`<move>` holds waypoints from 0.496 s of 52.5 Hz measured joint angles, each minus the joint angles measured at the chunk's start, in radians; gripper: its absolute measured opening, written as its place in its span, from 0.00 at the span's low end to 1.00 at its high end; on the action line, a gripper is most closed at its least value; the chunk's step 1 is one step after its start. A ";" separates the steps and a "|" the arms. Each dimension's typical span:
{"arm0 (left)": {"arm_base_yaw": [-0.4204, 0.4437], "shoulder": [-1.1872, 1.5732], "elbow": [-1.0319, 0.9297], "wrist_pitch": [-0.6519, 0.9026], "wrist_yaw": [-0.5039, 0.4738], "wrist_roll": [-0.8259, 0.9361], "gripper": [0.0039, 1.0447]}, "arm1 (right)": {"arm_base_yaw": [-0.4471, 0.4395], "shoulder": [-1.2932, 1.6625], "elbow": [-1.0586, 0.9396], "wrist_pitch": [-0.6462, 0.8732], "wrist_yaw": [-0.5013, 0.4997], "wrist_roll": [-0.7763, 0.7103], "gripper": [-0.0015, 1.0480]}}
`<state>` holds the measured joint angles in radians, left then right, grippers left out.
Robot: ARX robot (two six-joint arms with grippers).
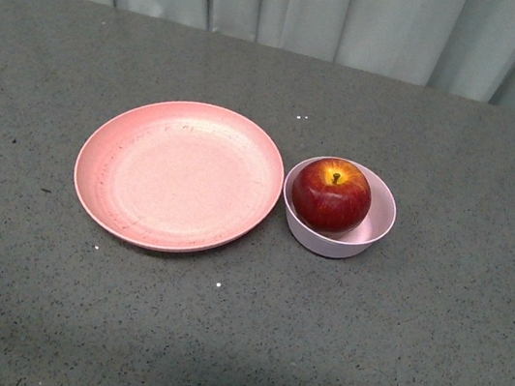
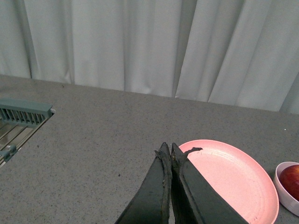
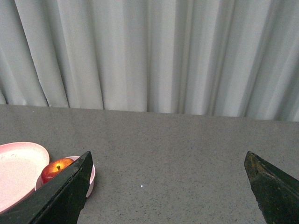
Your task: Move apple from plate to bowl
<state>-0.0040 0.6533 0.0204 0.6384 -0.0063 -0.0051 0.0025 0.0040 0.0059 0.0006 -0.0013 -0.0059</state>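
The round, glossy dark red apple (image 1: pixel 332 195) with a yellow-orange patch around its short stem sits inside the small, deep, pale pink-lilac bowl (image 1: pixel 374 231), stem up, filling most of the hollow. The bowl stands at about 3 o'clock from the wide, shallow, salmon-pink speckled plate (image 1: pixel 178 177), their rims just beside each other or touching; which one cannot be told. Both rest on the grey speckled bench (image 1: pixel 427 357), with pale pleated curtains (image 1: pixel 297 3) hanging at 12 o'clock behind it. Neither arm shows in the front view.

In the left wrist view the left hand (image 2: pixel 167 149) has its dark fingers pressed together with nothing between them, their tips over the near rim of the plate (image 2: pixel 233 182); the apple (image 2: pixel 292 179) and bowl (image 2: pixel 282 189) peek in at the frame's edge, and a grey-green slotted rack (image 2: pixel 23 114) lies at the far side of the bench.

In the right wrist view the right hand (image 3: pixel 168 172) is spread wide and holds nothing, one finger (image 3: pixel 65 196) partly covering the bowl (image 3: pixel 90 179) and apple (image 3: pixel 55 169), with the plate (image 3: pixel 18 165) to their left.
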 joint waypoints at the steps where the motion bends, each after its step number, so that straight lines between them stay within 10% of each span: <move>1: 0.000 -0.015 0.000 -0.013 0.002 0.000 0.03 | 0.000 0.000 0.000 0.000 0.000 0.000 0.91; 26: 0.002 -0.290 -0.001 -0.271 0.004 0.000 0.03 | 0.000 0.000 0.000 0.000 0.000 0.000 0.91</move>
<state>-0.0025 0.3634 0.0196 0.3672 -0.0021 -0.0048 0.0025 0.0040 0.0059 0.0006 -0.0010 -0.0059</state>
